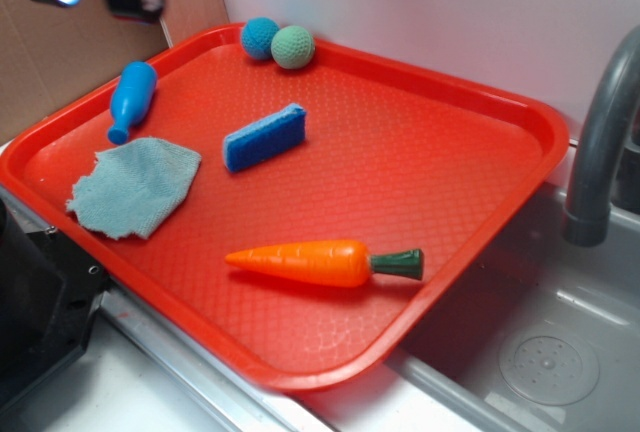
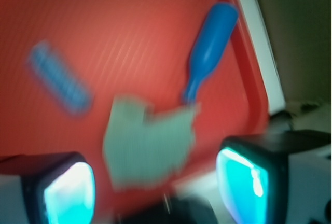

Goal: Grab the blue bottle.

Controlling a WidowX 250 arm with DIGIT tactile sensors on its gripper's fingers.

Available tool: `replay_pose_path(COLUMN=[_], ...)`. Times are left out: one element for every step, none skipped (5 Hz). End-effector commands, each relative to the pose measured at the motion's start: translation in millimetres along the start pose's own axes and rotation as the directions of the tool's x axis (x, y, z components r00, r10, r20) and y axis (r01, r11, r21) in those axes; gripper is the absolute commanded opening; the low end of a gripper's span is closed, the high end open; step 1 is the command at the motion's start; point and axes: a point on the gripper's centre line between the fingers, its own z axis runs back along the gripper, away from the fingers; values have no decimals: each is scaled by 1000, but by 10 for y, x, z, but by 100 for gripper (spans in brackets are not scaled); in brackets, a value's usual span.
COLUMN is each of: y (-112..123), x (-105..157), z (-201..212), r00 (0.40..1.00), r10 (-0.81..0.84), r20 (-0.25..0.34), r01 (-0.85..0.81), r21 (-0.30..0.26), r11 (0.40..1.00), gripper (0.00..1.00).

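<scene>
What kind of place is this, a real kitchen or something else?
It looks like a toy kitchen set up for robot practice: a red tray sits beside a small sink with a grey faucet, and holds playthings such as a plastic carrot and the blue bottle.

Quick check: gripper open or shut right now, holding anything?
Gripper: open and empty, up above the tray's left edge; the blue bottle lies untouched on the red tray.

Blue bottle (image 1: 131, 98) flat on tray

Bright blue bottle (image 1: 130, 98), red textured tray (image 1: 440, 162), orange carrot (image 1: 320, 262) with green stem, grey-blue cloth (image 1: 135, 187)
</scene>
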Motion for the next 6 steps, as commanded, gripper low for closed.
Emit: replay_pose_path(y=[566, 619, 452, 290, 241, 233], x=[409, 436, 549, 574, 529, 494], z=[-568, -770, -1018, -1144, -1155, -1082], r00=[982, 990, 995, 995, 995, 995], r10=[179, 105, -11, -58, -71, -77], r20=[65, 92, 103, 81, 69, 65], r01=[-175, -100, 22, 64, 75, 81], r21=[-59, -63, -99, -68, -62, -63], r11=[983, 993, 995, 996, 995, 995], gripper=[100, 100, 100, 71, 0, 0])
